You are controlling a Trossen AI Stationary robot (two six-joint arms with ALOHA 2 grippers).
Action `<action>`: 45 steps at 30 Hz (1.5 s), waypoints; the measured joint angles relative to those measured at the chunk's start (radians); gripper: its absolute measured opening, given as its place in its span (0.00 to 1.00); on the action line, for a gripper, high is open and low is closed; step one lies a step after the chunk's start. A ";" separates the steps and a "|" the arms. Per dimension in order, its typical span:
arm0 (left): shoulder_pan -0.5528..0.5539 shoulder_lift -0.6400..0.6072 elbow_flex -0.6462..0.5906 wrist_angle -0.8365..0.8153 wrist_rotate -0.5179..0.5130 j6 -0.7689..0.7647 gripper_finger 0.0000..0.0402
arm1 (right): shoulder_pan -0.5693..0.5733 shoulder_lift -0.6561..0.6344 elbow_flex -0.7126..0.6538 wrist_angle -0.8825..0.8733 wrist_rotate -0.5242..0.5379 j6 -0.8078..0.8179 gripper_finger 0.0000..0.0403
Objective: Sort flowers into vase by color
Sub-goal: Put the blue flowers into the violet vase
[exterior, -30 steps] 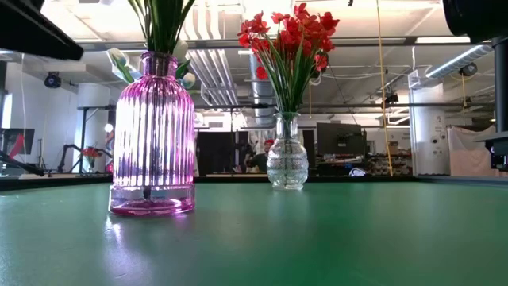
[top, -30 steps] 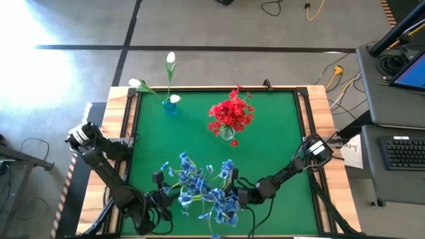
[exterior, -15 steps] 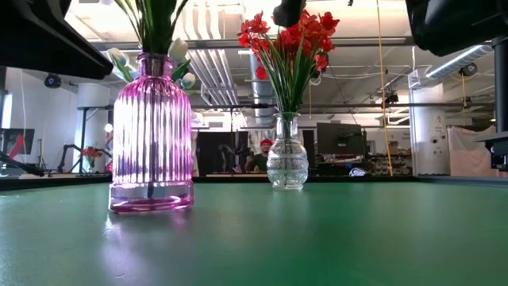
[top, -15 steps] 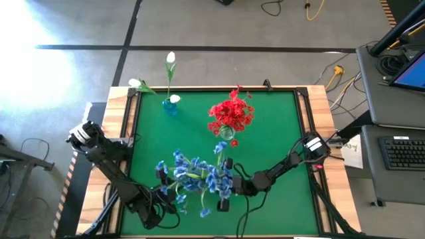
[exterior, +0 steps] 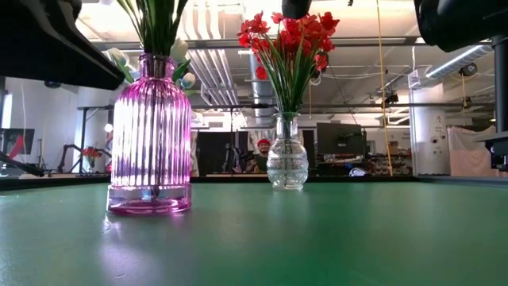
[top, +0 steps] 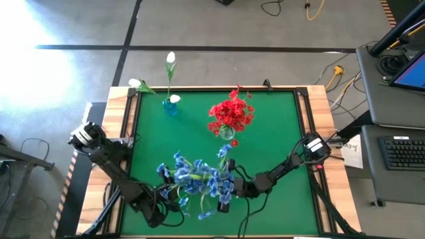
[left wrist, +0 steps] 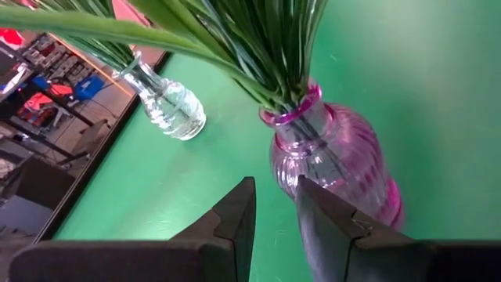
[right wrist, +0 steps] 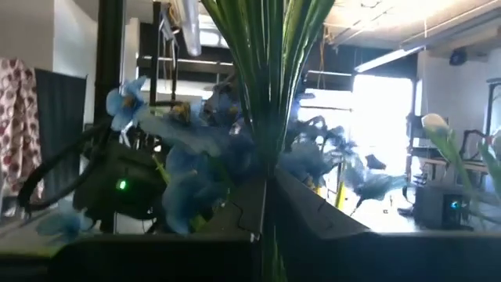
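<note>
High view: overhead, straight down on the whole counter (top: pixel 279 133). Low view: counter level, facing the room, close to the pink vase (exterior: pixel 151 131). Left wrist view: close above that vase. Right wrist view: close against blue flowers (right wrist: pixel 196 157).

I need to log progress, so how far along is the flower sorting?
Done: the red flowers stand in the clear vase, and the white flowers appear set in the small blue vase. In hand: the right gripper is shut on the stems of the blue flowers, which sit in the pink vase; the left gripper is open beside it. Left: probably just letting go and pulling clear.
</note>
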 joint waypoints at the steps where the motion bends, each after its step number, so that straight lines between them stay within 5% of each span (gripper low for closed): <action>1: 0.002 0.004 0.000 0.006 0.000 0.000 0.19 | 0.000 0.000 0.001 0.001 0.000 0.011 0.03; 31: 0.046 0.010 0.000 0.111 0.045 0.074 0.19 | -0.048 0.000 0.001 -0.020 0.008 0.155 0.03; 45: 0.049 0.010 0.000 0.120 0.046 0.078 0.19 | -0.055 -0.002 0.002 -0.166 0.007 0.262 0.03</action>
